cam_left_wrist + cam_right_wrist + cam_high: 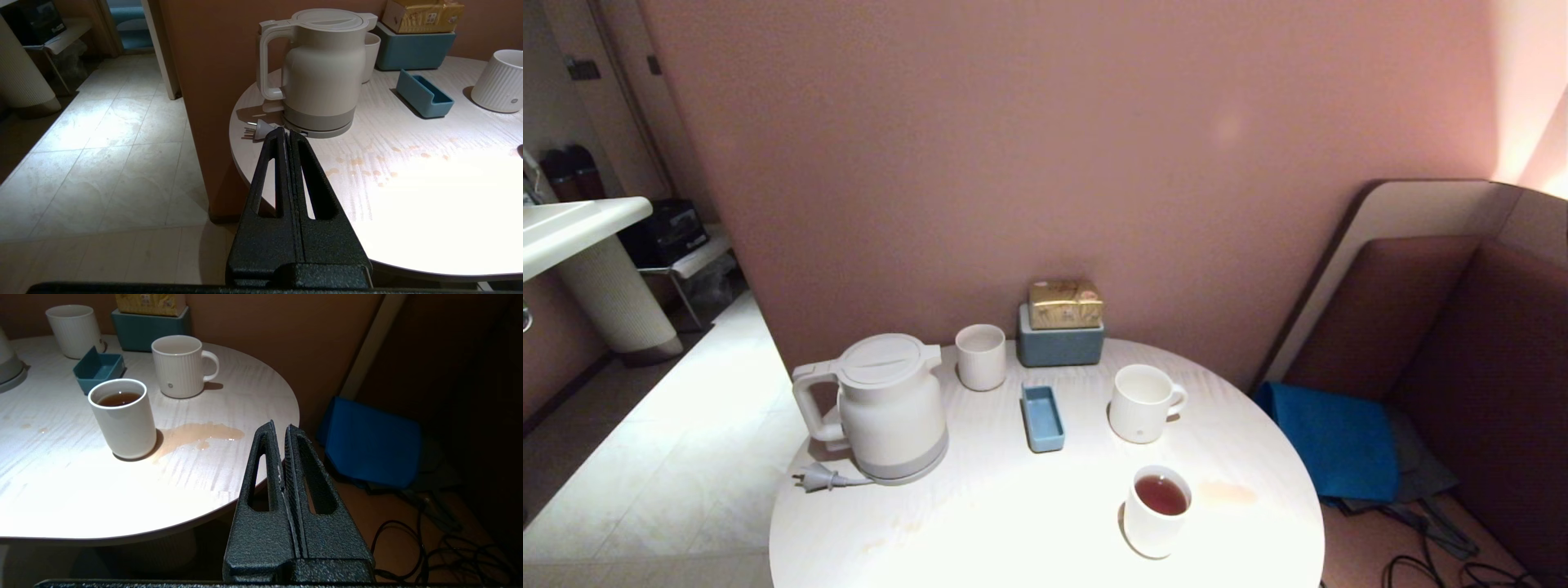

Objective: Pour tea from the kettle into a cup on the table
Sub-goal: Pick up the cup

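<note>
left gripper (pixel 286 134) pressed together, empty, off the table (pixel 1029 523) edge; right gripper (pixel 280 430) likewise. kettle (pixel 890 408) upright at nine o'clock, cup (pixel 1158 510) with tea (pixel 1161 495) at five. advise staying clear; spill (pixel 200 435) beside cup.

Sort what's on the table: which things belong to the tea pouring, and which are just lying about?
Job: kettle; cup holding tea; table.
Lying about: handled mug; ribbed cup; small blue tray; blue box with gold packet on top.
</note>
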Controlling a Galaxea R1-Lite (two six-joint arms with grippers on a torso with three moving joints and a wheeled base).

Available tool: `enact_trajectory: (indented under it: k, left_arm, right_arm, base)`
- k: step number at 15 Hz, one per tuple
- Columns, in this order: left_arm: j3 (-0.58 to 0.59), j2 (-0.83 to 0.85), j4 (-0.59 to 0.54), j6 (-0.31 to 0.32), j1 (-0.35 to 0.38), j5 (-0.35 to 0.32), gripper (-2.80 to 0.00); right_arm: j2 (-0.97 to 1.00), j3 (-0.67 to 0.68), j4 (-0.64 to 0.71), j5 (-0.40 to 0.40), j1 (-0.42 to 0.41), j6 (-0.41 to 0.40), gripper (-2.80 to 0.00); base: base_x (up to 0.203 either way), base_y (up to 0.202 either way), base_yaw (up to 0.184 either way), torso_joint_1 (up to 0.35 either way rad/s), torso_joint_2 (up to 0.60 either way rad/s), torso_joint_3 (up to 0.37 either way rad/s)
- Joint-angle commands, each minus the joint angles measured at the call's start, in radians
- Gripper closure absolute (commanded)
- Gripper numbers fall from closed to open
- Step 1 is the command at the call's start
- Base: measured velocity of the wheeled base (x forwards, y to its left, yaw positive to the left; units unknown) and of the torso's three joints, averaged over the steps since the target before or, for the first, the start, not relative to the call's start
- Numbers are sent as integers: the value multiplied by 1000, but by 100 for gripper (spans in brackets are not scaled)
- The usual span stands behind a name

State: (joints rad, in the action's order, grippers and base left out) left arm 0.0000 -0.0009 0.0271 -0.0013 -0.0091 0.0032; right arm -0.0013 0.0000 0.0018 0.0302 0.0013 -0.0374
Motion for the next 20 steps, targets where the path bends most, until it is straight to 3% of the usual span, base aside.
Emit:
enact_trajectory:
  k: [1,20]
  left_arm:
    - [0,2,0,0,0,0,0]
    - [0,1,0,0,0,0,0]
  right_arm:
    - [1,0,0,0,0,-1,0]
    - [1,0,1,0,0,-4,0]
  base:
    - [0,0,0,0,0,0]
    - [0,0,0,0,0,0]
